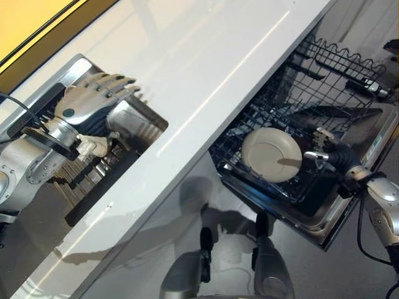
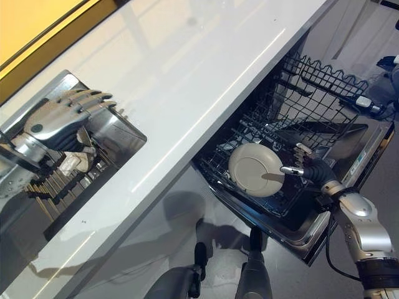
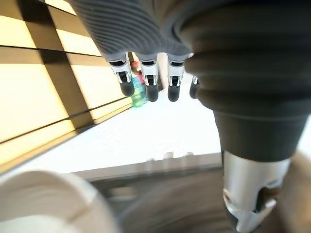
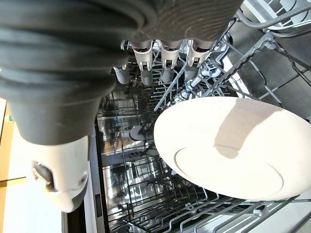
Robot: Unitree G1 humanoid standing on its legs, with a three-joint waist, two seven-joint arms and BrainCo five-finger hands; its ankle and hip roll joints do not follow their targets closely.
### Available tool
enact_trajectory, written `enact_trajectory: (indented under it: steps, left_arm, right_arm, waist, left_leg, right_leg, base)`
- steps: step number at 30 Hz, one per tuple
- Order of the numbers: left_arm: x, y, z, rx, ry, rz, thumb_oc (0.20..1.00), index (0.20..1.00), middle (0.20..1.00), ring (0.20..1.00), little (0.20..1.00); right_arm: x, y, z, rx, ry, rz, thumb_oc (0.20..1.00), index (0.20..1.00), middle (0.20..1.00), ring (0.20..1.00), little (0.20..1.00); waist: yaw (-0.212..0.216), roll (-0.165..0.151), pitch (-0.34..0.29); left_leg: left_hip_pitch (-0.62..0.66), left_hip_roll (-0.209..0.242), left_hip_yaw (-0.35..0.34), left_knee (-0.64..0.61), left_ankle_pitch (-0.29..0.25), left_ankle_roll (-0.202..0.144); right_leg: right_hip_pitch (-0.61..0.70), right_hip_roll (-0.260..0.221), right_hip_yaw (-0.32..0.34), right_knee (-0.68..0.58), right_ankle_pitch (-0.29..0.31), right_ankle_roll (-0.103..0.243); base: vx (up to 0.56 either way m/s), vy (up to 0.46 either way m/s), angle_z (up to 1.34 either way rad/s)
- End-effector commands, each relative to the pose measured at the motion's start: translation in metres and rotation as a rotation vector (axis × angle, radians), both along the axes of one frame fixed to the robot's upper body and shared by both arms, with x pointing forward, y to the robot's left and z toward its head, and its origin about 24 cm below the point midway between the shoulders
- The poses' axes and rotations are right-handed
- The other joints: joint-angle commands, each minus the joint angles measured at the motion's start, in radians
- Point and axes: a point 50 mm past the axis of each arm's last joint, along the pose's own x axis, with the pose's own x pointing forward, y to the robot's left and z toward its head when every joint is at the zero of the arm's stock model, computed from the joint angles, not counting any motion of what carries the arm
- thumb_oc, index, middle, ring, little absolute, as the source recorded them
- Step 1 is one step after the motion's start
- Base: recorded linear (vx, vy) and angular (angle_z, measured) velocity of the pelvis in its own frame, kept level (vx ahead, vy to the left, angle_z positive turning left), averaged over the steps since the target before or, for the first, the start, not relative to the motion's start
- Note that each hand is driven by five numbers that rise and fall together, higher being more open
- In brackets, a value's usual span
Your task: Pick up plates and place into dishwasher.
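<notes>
A cream plate (image 1: 271,154) stands tilted in the lower wire rack (image 1: 249,124) of the open dishwasher. My right hand (image 1: 333,156) is just beside the plate's right edge. Its fingers (image 4: 167,63) are straight and hold nothing, and the plate (image 4: 228,145) lies just past them. My left hand (image 1: 87,103) hovers over the steel sink (image 1: 140,124) at the left, fingers (image 3: 148,80) straight and empty. Beneath it a cream plate (image 1: 93,146) sits in the sink, and its rim (image 3: 48,199) shows close below the hand.
A long white counter (image 1: 206,75) runs between the sink and the dishwasher. Dark slats of a rack (image 1: 93,177) fill the sink's bottom. The dishwasher door (image 1: 312,218) hangs open towards me. A wavy wire rack (image 1: 340,62) sits further back.
</notes>
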Motion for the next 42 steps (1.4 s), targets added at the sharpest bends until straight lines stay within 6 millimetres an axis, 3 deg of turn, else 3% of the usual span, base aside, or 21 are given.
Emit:
enact_trajectory:
  steps: [1,7,13,26,37,42]
  left_arm:
    - [0.002,0.021,0.020,0.054,-0.069,0.145,1.000,1.000,1.000,1.000,1.000]
    - [0.002,0.058,0.012,0.055,-0.091,0.303,1.000,1.000,1.000,1.000,1.000]
    - [-0.002,0.077,0.004,0.016,-0.054,0.351,1.000,1.000,1.000,1.000,1.000]
    - [-0.003,0.082,-0.003,0.054,-0.098,0.366,1.000,1.000,1.000,1.000,1.000]
    - [-0.015,0.092,0.013,0.136,-0.462,0.312,1.000,1.000,1.000,1.000,1.000]
    - [-0.004,0.084,0.007,0.154,-0.466,0.263,1.000,1.000,1.000,1.000,1.000]
  right_arm:
    - [-0.005,-0.001,0.022,-0.027,-0.096,0.035,1.000,1.000,1.000,1.000,1.000]
    - [-0.003,-0.005,0.028,-0.054,-0.099,0.029,1.000,1.000,1.000,1.000,1.000]
    - [-0.003,-0.006,0.029,-0.062,-0.104,0.021,1.000,1.000,1.000,1.000,1.000]
    - [0.000,-0.004,0.031,-0.103,-0.077,0.034,1.000,1.000,1.000,1.000,1.000]
    - [0.002,0.000,0.031,-0.108,-0.088,0.043,1.000,1.000,1.000,1.000,1.000]
    - [0.008,0.006,0.034,-0.122,-0.083,0.067,1.000,1.000,1.000,1.000,1.000]
  waist:
    - [0.011,-0.016,-0.046]
    - [0.008,0.000,-0.028]
    - [0.014,0.010,-0.016]
    - [0.009,0.047,-0.015]
    - [0.002,0.031,0.004]
    - [-0.017,0.030,0.008]
  left_leg:
    - [-0.083,-0.022,-0.056,0.029,0.017,0.008]
    - [-0.102,-0.026,-0.055,0.041,0.020,0.004]
    - [-0.121,-0.031,-0.051,0.051,0.024,0.004]
    - [-0.116,-0.045,-0.055,0.052,0.027,0.002]
    - [-0.159,-0.040,-0.044,0.076,0.028,0.002]
    - [-0.167,-0.038,-0.034,0.080,0.028,0.001]
  right_leg:
    - [0.018,-0.126,-0.020,0.191,-0.158,0.078]
    - [-0.002,-0.131,-0.015,0.201,-0.160,0.074]
    - [-0.021,-0.132,-0.012,0.212,-0.158,0.069]
    - [-0.028,-0.145,-0.005,0.229,-0.167,0.069]
    - [-0.084,-0.136,0.012,0.254,-0.160,0.064]
    - [-0.103,-0.132,0.024,0.261,-0.157,0.063]
  base:
    - [0.00,0.057,0.02]
    - [0.00,0.062,0.00]
    - [-0.01,0.028,0.01]
    - [0.02,0.061,0.02]
    - [0.00,0.010,-0.01]
    - [0.01,0.046,-0.02]
